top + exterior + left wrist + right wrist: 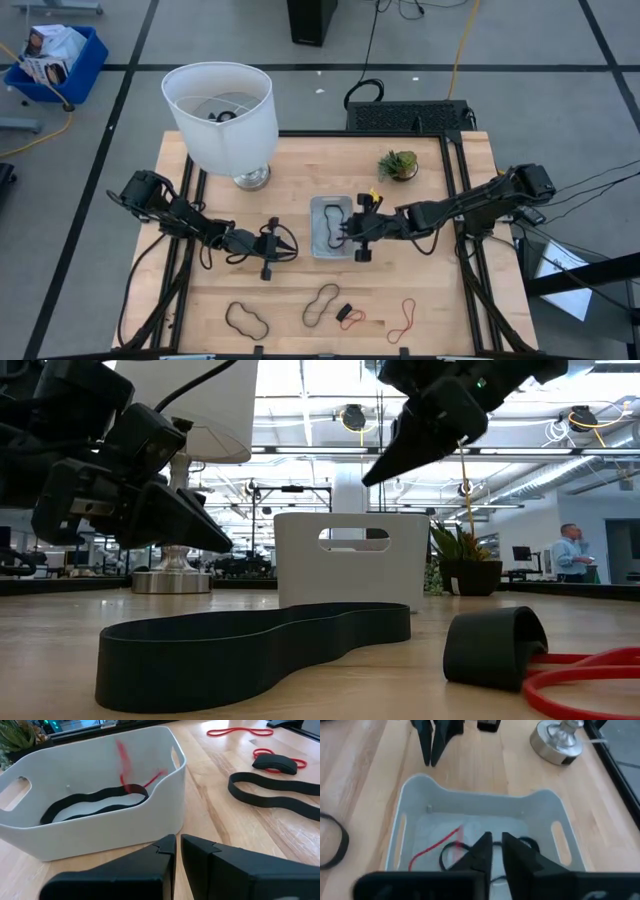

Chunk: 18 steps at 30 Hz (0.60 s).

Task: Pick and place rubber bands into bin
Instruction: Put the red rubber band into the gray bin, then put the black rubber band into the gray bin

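The pale grey bin (322,212) stands mid-table, with a black band (95,802) and a blurred red band (125,767) inside it. The red band also shows in the right wrist view (432,849). My right gripper (360,238) hangs over the bin's right side, its fingers a narrow gap apart and empty (497,840). My left gripper (270,252) is shut and empty, left of the bin. On the near table lie a black band (245,318), a dark brown band (322,305), a small black-and-red pair (350,315) and a red band (402,320).
A white lamp (220,115) stands at the far left and a small potted plant (398,165) at the far right. A blue crate (55,60) sits on the floor beyond the table. A person (572,555) stands far off in the room.
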### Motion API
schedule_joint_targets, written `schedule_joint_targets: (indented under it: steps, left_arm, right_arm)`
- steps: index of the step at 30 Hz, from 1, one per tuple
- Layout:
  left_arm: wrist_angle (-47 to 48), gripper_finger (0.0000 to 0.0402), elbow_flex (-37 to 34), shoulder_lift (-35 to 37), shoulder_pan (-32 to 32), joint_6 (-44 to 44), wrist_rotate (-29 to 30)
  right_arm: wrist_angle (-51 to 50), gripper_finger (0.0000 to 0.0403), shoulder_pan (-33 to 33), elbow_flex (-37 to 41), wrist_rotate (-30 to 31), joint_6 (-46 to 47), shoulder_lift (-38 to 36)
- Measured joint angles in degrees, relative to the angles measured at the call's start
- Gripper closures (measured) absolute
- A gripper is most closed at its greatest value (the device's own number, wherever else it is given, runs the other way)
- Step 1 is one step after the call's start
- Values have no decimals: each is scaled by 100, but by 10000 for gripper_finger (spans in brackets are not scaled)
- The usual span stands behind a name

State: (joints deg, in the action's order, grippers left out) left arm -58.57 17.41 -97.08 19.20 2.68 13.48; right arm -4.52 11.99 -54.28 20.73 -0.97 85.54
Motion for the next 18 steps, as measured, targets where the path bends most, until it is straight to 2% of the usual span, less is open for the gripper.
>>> schedule_joint_targets:
  steps: [4,9,13,18]
  left_arm:
    - [5,366,0,0,0,0,1]
    - [7,366,0,0,0,0,1]
    - [18,366,0,0,0,1,1]
    - [36,366,0,0,0,12,4]
  right_arm:
    - [4,319,0,0,32,26,0]
    - [-20,271,57,-19,477,-44,-24]
    - [10,250,392,-45,450,-105,-263]
    - [-67,241,1118,-42,448,145,-479]
